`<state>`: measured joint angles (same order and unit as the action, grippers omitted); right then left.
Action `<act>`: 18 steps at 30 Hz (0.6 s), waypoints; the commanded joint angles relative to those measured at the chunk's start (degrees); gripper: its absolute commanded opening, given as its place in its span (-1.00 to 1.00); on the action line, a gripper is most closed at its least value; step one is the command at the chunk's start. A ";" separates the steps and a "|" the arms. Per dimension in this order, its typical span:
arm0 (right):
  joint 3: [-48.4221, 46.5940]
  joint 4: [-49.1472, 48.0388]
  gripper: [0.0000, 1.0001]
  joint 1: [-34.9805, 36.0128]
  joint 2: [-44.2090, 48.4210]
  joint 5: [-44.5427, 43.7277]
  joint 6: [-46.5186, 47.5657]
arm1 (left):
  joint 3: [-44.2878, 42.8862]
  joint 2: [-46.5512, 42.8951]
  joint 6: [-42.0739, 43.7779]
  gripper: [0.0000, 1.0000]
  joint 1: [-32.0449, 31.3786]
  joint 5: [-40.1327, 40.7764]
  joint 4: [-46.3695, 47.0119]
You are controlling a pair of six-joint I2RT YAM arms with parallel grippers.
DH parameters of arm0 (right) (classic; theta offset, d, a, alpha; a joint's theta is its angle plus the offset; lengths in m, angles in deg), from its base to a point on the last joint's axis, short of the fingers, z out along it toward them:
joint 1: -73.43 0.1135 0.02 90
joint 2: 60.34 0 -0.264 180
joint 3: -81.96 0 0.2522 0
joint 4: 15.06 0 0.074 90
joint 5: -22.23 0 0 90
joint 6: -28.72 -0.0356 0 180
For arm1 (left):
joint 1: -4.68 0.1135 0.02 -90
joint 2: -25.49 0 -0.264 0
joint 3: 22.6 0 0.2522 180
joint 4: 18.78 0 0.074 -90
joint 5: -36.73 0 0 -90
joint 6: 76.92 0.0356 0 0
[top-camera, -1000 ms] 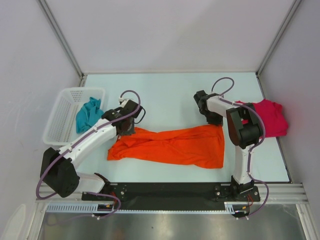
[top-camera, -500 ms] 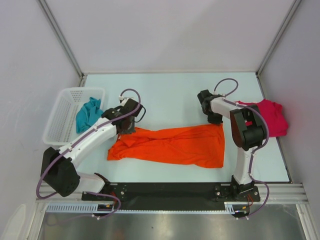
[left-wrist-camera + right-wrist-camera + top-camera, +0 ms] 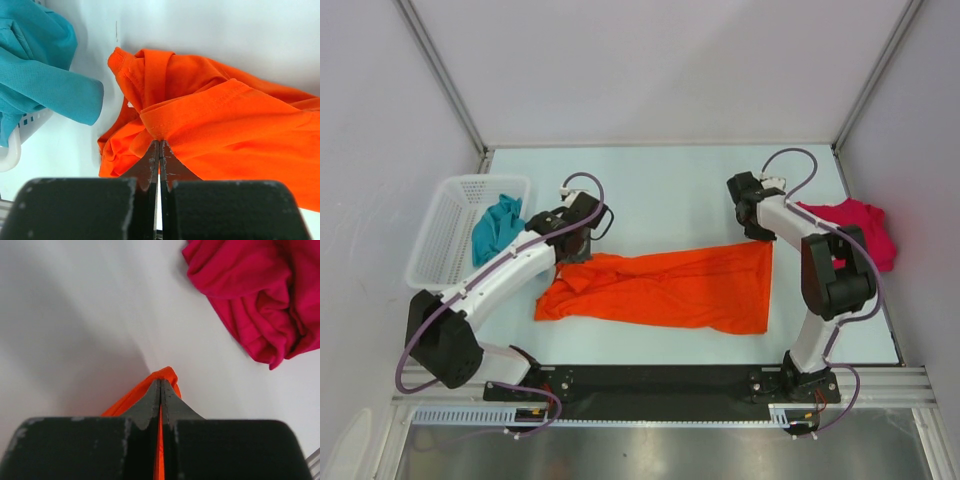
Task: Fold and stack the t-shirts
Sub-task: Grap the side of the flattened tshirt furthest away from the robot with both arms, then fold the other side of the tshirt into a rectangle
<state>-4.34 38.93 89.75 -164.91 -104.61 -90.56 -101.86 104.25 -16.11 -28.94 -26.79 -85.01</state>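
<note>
A bright orange t-shirt lies stretched across the table between the two arms. My left gripper is shut on its bunched left end, pinching a hemmed fold. At the far right corner of the same shirt, my right gripper is shut on a small peak of orange cloth. A crimson red t-shirt sits crumpled at the table's right edge, also in the right wrist view. The teal t-shirt hangs over the basket's side, close to the left gripper.
A white mesh basket stands at the table's left edge with the teal shirt in it. Grey walls with metal corner posts close in the back and sides. The black base rail runs along the near edge.
The right gripper has shut on the orange shirt's far right corner and moved up, lifting that corner. The left gripper stayed shut on the left end.
</note>
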 commanded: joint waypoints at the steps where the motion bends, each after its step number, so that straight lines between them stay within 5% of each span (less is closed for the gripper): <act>1: -1.82 1.86 -1.00 0.56 5.87 -4.29 0.71 | -2.88 0.43 1.77 -1.00 -0.12 2.70 -0.09; 18: 8.63 17.76 -1.00 14.17 20.19 -6.84 -11.93 | -2.54 -5.81 -1.22 -1.00 0.05 6.83 -6.32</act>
<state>1.39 49.13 100.46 -149.37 -109.33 -95.81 -104.44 102.50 -15.59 -28.94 -22.90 -88.14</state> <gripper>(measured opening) 0.009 0.003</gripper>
